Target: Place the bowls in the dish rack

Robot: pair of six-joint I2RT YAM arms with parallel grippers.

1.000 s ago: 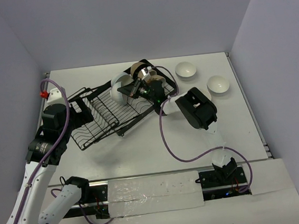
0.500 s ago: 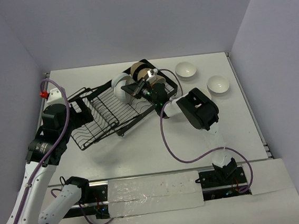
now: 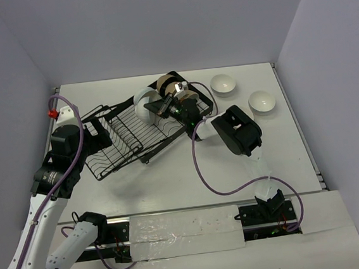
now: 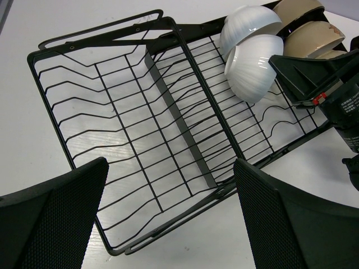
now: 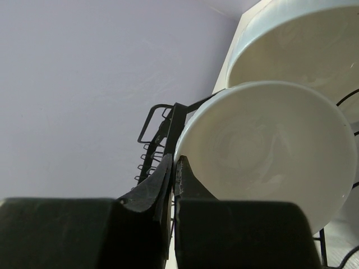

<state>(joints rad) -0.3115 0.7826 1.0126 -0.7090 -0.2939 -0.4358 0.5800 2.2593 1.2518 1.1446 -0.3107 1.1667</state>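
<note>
Two jaws: L (image 4: pixel 171 168) wide, R (image 5: pixel 174 163) shut

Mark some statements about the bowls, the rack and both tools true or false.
Two white bowls lie on the table, outside the dish rack. True.
The left tool is shut on a bowl. False: it is open and empty.
The rack's left section holds no bowls. True.
The right tool is wide open. False: it is shut, beside a racked white bowl.
Tan bowls stand in the rack. True.
</note>
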